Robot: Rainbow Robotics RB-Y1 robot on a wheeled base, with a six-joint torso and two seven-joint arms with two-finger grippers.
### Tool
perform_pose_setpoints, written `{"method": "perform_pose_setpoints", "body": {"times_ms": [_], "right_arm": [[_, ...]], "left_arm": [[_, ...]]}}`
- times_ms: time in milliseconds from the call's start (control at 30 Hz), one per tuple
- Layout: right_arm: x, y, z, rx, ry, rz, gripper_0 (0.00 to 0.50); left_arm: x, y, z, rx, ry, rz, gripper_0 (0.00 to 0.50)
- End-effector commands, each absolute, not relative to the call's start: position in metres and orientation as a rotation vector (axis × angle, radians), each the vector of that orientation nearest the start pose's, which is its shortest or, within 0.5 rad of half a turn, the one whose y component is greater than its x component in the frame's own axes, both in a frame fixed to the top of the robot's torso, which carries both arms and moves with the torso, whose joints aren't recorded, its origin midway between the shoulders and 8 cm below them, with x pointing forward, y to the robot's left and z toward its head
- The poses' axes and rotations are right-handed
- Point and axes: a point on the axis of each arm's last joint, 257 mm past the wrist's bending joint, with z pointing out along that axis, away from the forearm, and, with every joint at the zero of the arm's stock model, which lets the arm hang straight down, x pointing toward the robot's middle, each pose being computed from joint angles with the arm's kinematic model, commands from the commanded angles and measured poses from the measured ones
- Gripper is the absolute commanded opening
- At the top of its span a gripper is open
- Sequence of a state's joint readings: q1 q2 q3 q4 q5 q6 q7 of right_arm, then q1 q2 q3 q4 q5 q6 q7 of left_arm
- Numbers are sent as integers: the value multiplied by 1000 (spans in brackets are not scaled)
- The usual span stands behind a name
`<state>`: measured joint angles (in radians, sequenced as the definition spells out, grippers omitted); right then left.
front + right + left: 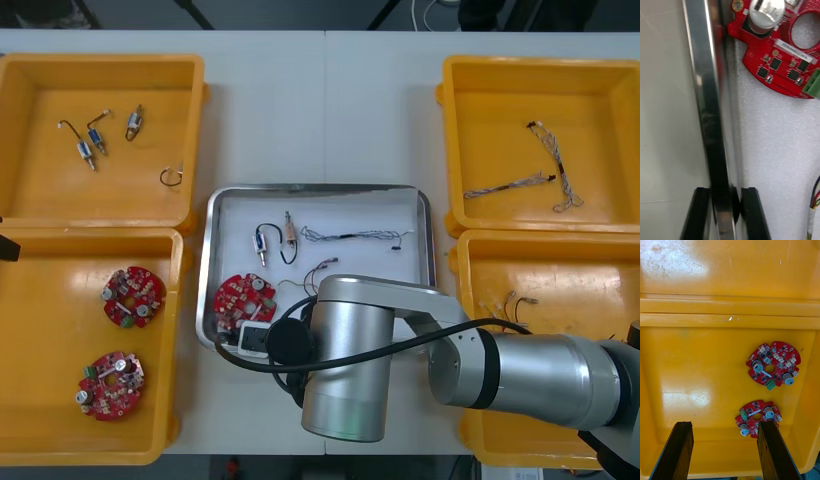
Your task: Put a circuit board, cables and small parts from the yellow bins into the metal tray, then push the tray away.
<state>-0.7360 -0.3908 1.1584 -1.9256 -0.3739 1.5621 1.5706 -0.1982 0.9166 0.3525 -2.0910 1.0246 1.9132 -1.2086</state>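
1. Pinching near rim of metal tray (703, 93), by its near-left corner, with right gripper (723, 197).
2. Lies beyond pincer toward tabletop's (260, 110) far edge; circuit board (778, 63) just inside rim.
3. Idling left gripper (724, 425), spread, above near-left yellow bin (696, 363).

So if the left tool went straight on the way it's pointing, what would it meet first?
Probably the bare floor of the yellow bin, between the fingers of the open left tool. The nearer circuit board lies beside that line, by one finger, though depth is unclear.
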Motion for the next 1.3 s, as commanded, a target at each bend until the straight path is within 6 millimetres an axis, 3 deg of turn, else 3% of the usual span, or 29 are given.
{"method": "perform_pose_setpoints", "body": {"times_ms": [33,533,933,1300], "right_arm": [[348,35,-306,-1849,1915,-314,3],[383,32,-277,-1857,1762,-495,0],[433,14,-241,-1779,1646,-721,0],[479,16,-202,-1671,1588,-887,0]], "left_arm": [[366,408,-130,18,2712,58,500],[366,408,-130,18,2712,58,500],[366,408,-130,18,2712,58,500],[366,408,-130,18,2712,58,500]]}}
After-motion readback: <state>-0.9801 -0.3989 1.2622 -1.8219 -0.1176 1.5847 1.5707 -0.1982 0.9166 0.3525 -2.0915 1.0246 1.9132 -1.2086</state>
